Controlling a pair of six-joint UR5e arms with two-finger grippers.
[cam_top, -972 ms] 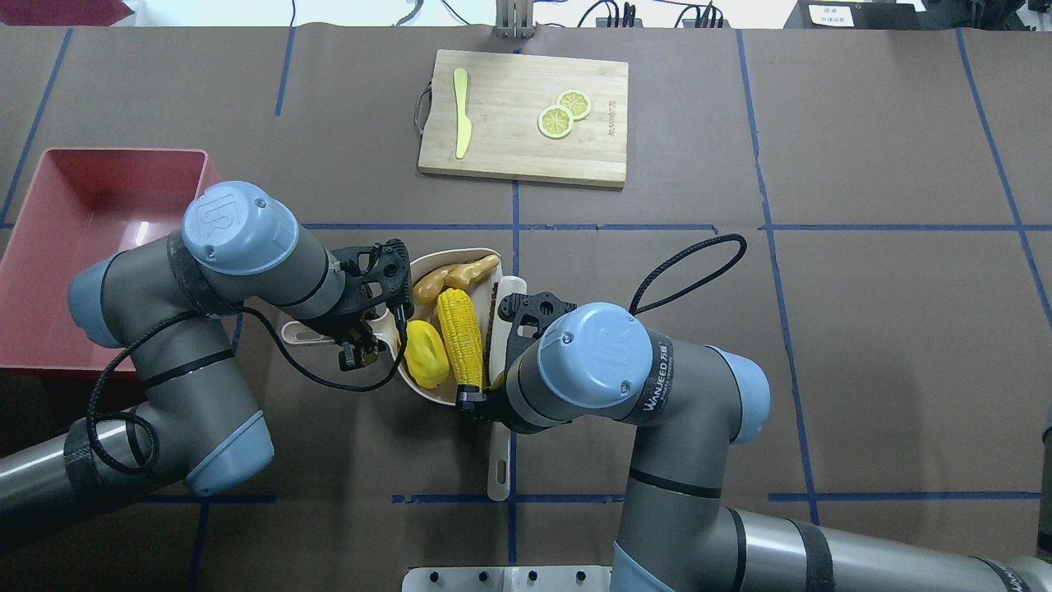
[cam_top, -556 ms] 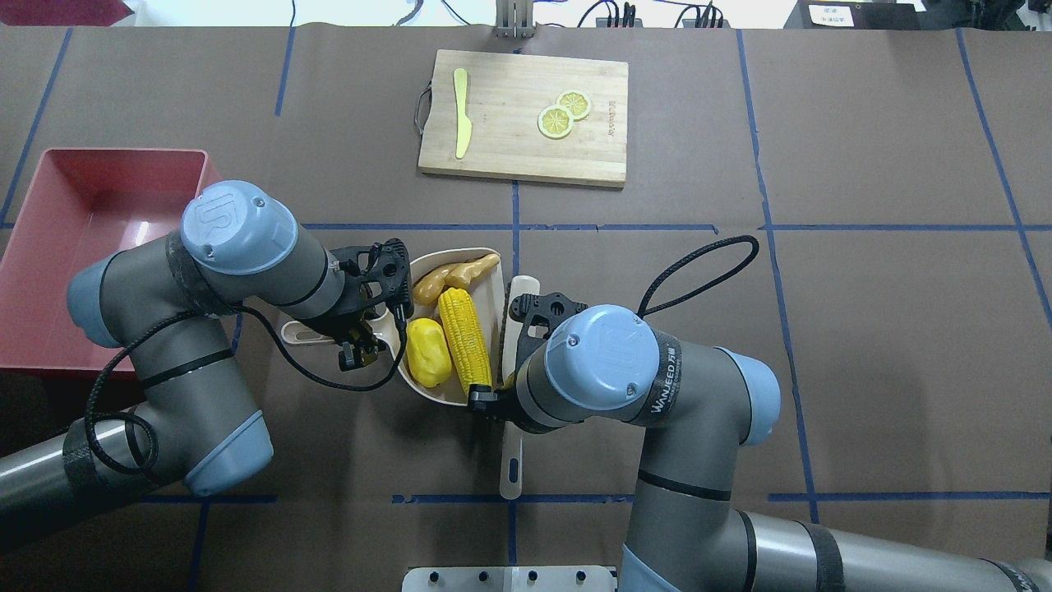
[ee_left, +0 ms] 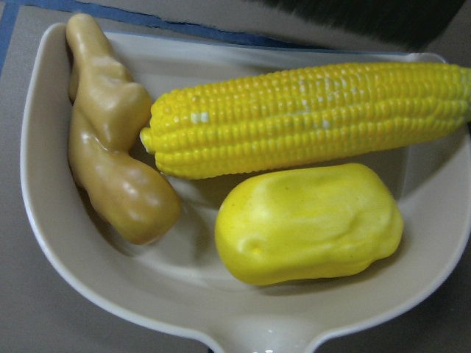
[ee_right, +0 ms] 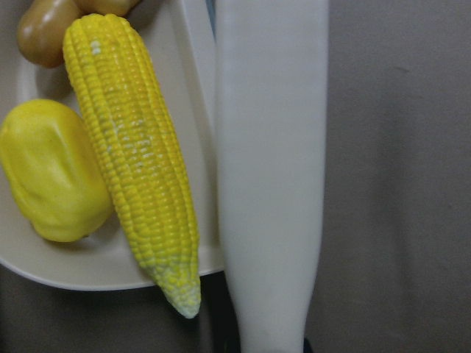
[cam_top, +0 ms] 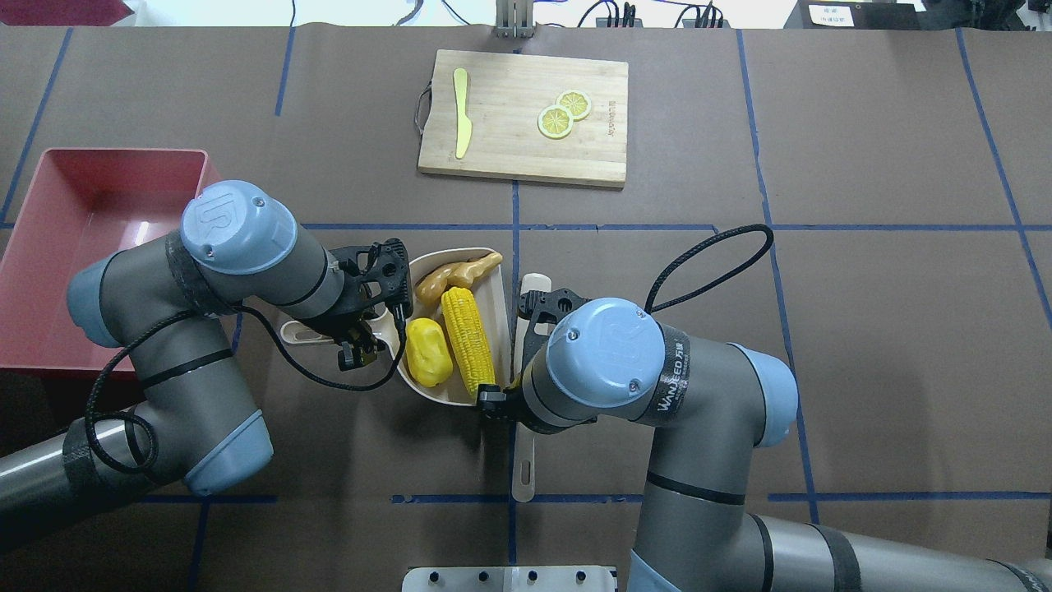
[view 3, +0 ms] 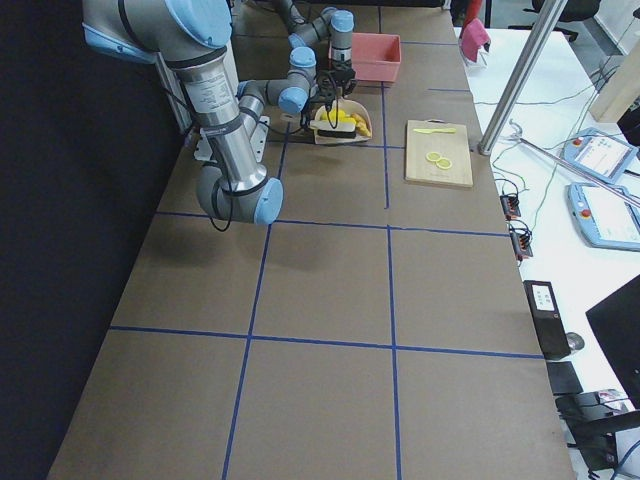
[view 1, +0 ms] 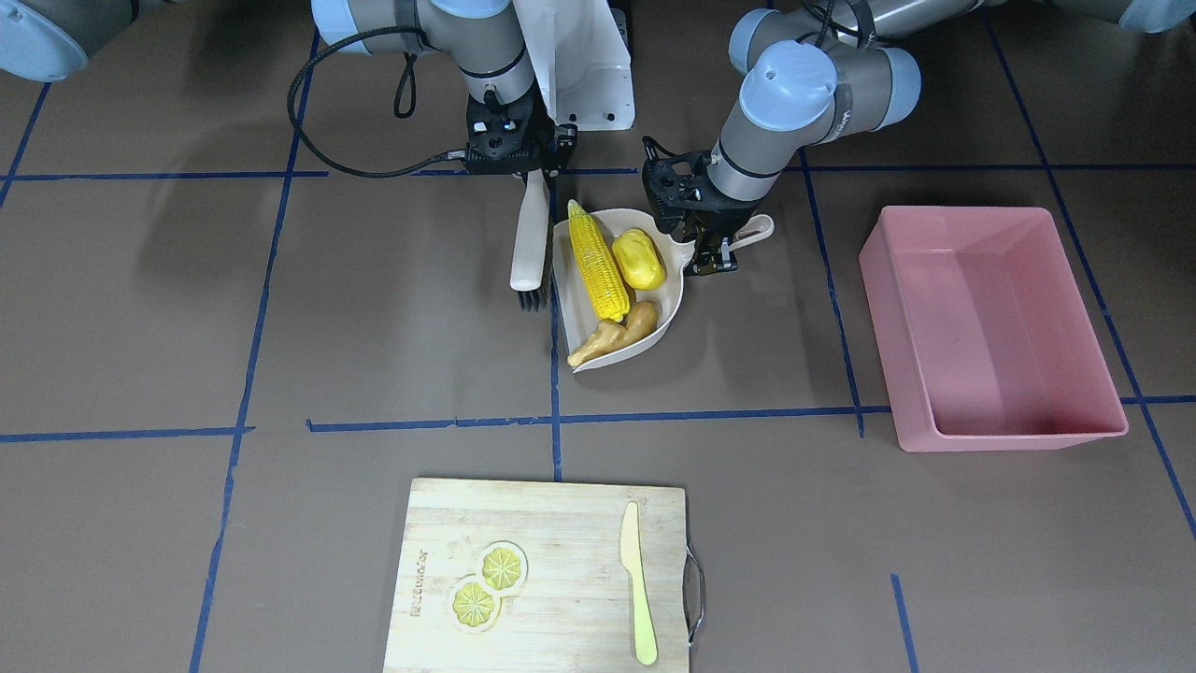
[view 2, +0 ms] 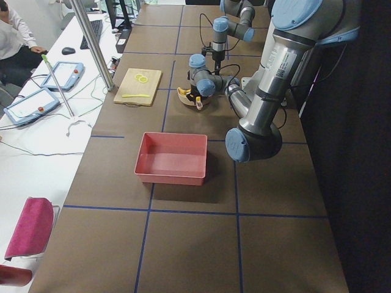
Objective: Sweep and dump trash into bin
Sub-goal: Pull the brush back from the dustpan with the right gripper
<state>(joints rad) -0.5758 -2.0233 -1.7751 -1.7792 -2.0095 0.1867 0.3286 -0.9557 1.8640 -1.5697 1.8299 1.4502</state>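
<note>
Nearby, brush (view 1: pixel 530 234) beside dustpan (view 1: pixel 671 297) with trash (view 1: pixel 598 262)

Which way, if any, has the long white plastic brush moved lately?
Yes. The brush slid to the robot's right, its handle end crossing the blue tape line.

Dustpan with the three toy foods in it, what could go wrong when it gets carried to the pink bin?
The corn cob pokes its tip past the rim of the dustpan, so a tilt could roll it out. The ginger root lies at the corner of the open lip and may slide off before reaching the pink bin.
</note>
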